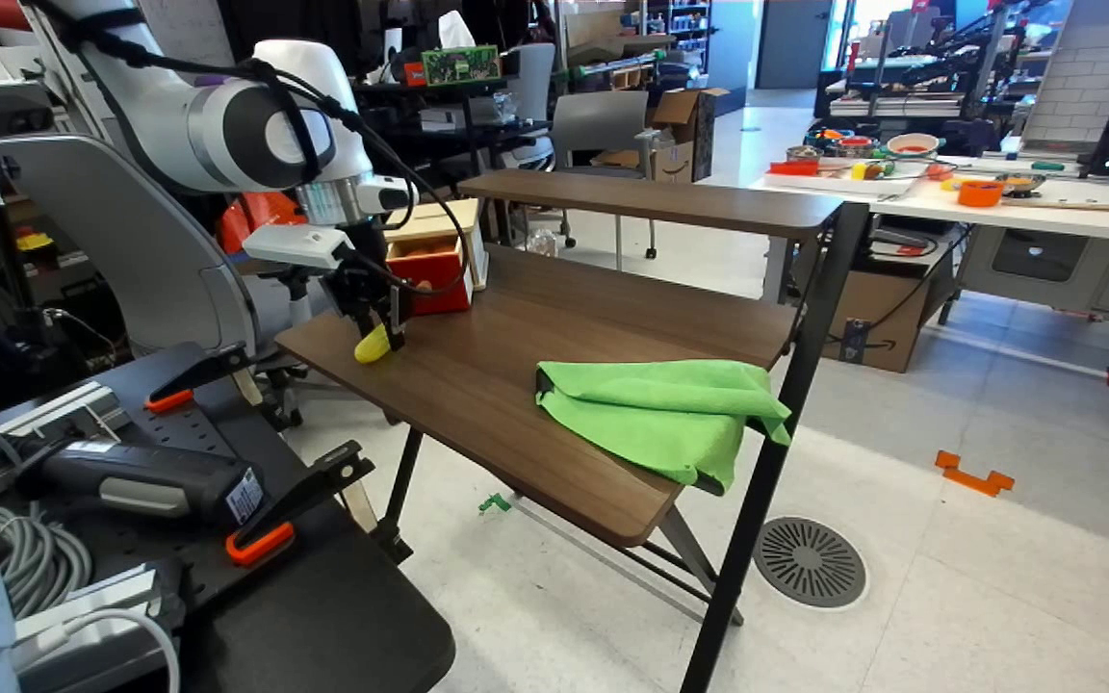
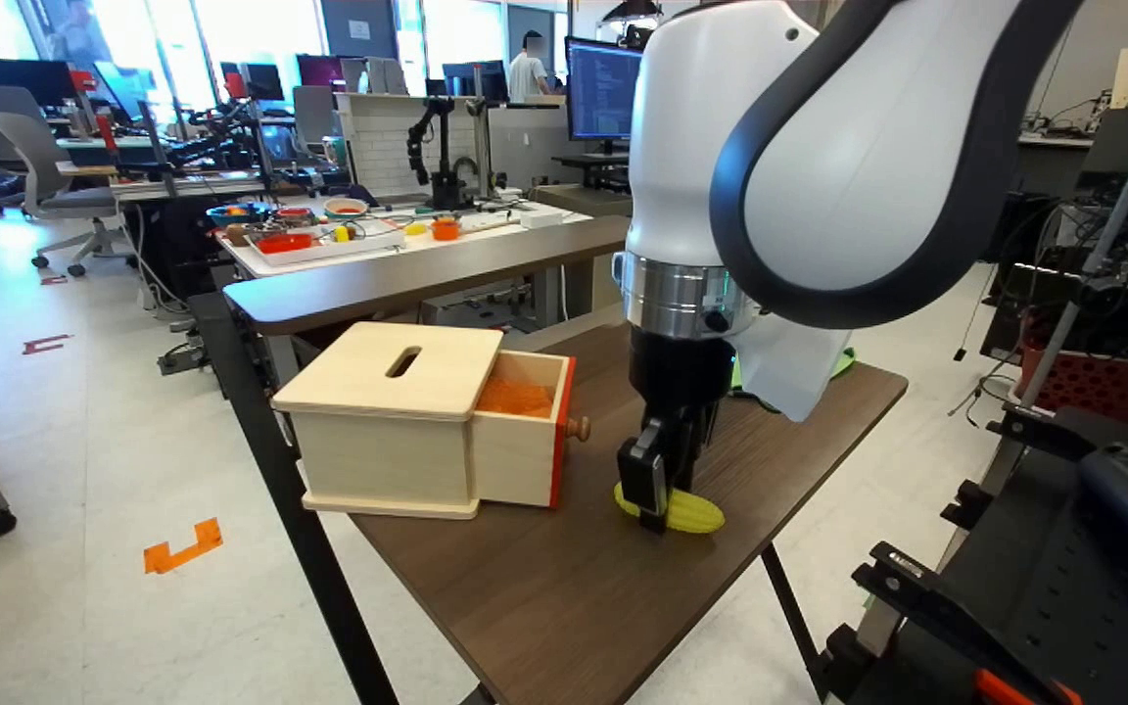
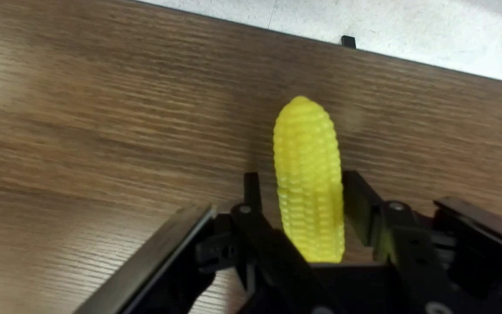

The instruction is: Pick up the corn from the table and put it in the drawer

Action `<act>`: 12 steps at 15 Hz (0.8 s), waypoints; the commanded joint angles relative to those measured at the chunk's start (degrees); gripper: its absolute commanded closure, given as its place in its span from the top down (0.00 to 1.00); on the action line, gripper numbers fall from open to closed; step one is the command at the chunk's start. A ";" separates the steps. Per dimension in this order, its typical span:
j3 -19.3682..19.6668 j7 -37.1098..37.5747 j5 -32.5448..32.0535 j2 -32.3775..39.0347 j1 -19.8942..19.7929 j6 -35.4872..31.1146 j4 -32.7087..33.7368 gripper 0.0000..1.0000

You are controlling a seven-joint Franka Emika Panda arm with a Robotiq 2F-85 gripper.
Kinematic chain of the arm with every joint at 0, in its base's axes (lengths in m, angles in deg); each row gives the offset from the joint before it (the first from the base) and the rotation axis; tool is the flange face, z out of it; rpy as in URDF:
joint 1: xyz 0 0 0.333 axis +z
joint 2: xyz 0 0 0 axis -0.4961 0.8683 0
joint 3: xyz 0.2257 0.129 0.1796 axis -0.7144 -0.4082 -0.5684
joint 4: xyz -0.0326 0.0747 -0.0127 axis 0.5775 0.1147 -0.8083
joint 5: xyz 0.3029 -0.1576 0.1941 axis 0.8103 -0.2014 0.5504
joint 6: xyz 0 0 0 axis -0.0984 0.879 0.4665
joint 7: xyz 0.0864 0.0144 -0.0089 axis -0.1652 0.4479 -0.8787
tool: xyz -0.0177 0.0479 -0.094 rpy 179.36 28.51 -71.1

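The yellow corn point(image 1: 373, 346) lies on the dark brown table point(image 1: 564, 318) near its edge. It also shows in the other views point(image 2: 696, 512) point(image 3: 307, 174). My gripper point(image 3: 301, 176) is open, low at the table, with its fingers on either side of the corn's rear part. A gap shows between the corn and the left finger in the wrist view; the right finger is close to the corn, and I cannot tell if it touches. The drawer point(image 2: 520, 455) has a red front and a round knob. It is pulled out of a pale wooden box point(image 2: 388, 450), with orange inside.
A green cloth point(image 1: 660, 414) hangs over the table's far end. A raised shelf point(image 1: 651, 202) runs along the table's back, above the box side. A black cart point(image 1: 323, 597) with clamps and tools stands beside the table. A grey chair point(image 1: 131, 231) stands behind the arm.
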 commanded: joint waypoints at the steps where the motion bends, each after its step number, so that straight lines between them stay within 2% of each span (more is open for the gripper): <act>1: 3.57 4.26 -0.18 -0.81 2.65 -0.24 0.67 0.21; 3: 4.85 6.30 -0.05 -2.40 3.32 0.49 0.26 0.08; 6: 6.12 8.92 0.05 -5.08 3.92 0.63 -0.22 0.05; 7: 6.21 9.79 0.34 -6.40 3.81 0.53 -0.44 0.07; 12: 3.98 14.76 4.73 -11.40 1.85 -0.50 0.34 0.07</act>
